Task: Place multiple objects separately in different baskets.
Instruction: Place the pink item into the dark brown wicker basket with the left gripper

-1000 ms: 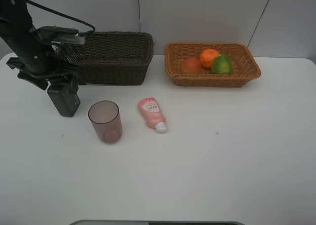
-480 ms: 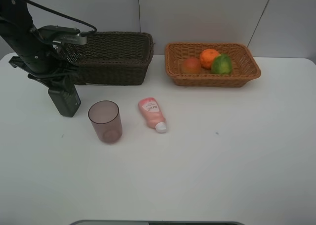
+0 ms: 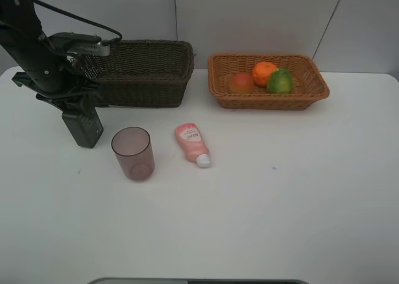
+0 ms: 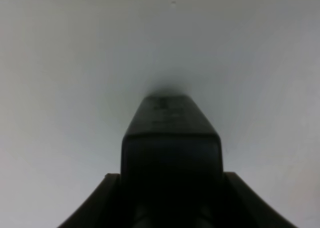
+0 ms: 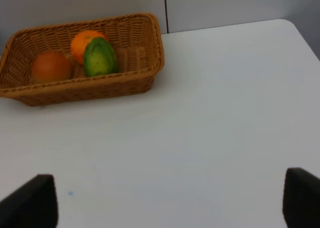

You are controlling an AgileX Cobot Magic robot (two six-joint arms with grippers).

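Note:
A dark green pump bottle [image 3: 83,128] stands on the white table in front of the dark brown basket's [image 3: 146,84] left end. My left gripper [image 3: 73,109] is shut on its upper part, and in the left wrist view the bottle [image 4: 170,143] fills the space between the jaws. A mauve cup [image 3: 132,153] stands upright to the right of the bottle. Beside the cup lies a pink tube [image 3: 192,143]. The tan basket [image 3: 268,103] holds an orange [image 3: 264,72], a peach-like fruit [image 3: 241,82] and a green bumpy fruit [image 3: 280,81]. My right gripper [image 5: 170,203] is open over bare table.
The left arm [image 3: 37,53] and its cable stand at the dark basket's left end. Both baskets sit along the back of the table, close to the wall. The right wrist view shows the table's right rear corner [image 5: 287,25].
The left gripper's jaws have come in onto the pump bottle, and the arm has shifted slightly. The cup, tube and fruit have not moved.

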